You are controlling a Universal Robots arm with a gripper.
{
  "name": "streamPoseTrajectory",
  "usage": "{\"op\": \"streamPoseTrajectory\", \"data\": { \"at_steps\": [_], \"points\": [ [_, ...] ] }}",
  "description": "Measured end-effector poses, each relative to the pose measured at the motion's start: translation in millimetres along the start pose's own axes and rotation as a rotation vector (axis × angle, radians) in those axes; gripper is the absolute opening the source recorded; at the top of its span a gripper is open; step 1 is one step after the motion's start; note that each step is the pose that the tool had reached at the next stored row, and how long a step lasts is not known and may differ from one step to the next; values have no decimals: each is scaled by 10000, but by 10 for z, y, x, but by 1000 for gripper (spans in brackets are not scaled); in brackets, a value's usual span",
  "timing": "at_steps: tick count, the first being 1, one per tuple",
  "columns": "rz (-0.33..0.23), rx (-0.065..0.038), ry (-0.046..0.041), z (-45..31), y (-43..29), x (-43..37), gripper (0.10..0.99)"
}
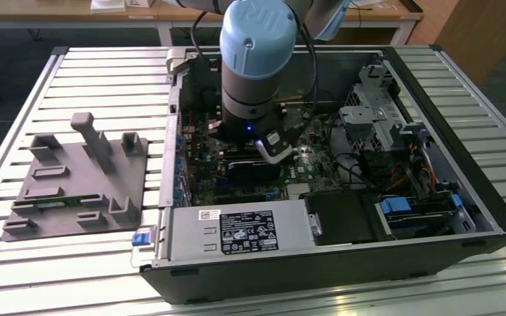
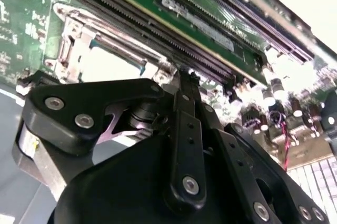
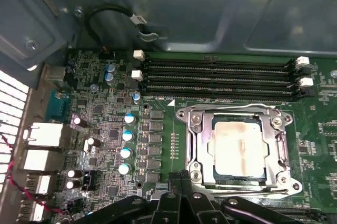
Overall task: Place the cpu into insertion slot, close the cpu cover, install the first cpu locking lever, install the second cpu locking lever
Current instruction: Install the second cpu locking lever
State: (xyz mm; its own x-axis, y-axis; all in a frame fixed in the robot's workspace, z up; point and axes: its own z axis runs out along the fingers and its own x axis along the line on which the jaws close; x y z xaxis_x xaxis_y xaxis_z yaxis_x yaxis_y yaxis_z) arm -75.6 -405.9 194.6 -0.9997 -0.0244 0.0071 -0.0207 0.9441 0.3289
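**Desk:** What am I looking at?

**Me:** An open computer case (image 1: 464, 217) on a slatted table (image 1: 86, 79), my arm (image 1: 255, 66) reaching down into its middle in the exterior view. A grey parts holder (image 1: 77, 184) sits on the table at that view's left, close beside the case.

**Desk:** Where is the chip?

**Me:** The first wrist view answers that. The cpu (image 3: 237, 147) lies flat in the insertion slot (image 3: 283, 153), its pale face showing through the window of the cpu cover (image 3: 197, 147), which lies down over it. The long black memory slots (image 3: 216, 79) run just beside the socket. The exterior view hides all this behind the arm.

**Desk:** And the gripper?

**Me:** The gripper (image 2: 181, 79) hangs close over the socket's edge. In the second wrist view its black fingers (image 2: 184, 124) stand pressed together at the tip, clenched with nothing between them that I can see. The first wrist view catches just the finger tips (image 3: 181, 179) near the cover's rim; I cannot tell whether they touch it.
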Motion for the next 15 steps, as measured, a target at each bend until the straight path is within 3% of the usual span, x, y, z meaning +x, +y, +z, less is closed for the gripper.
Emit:
{"op": "streamPoseTrajectory", "data": {
  "at_steps": [10,15],
  "points": [
    [5,-2,0,-192,67,1,106],
    [7,-3,-1,-330,117,2,106]
  ]
}}
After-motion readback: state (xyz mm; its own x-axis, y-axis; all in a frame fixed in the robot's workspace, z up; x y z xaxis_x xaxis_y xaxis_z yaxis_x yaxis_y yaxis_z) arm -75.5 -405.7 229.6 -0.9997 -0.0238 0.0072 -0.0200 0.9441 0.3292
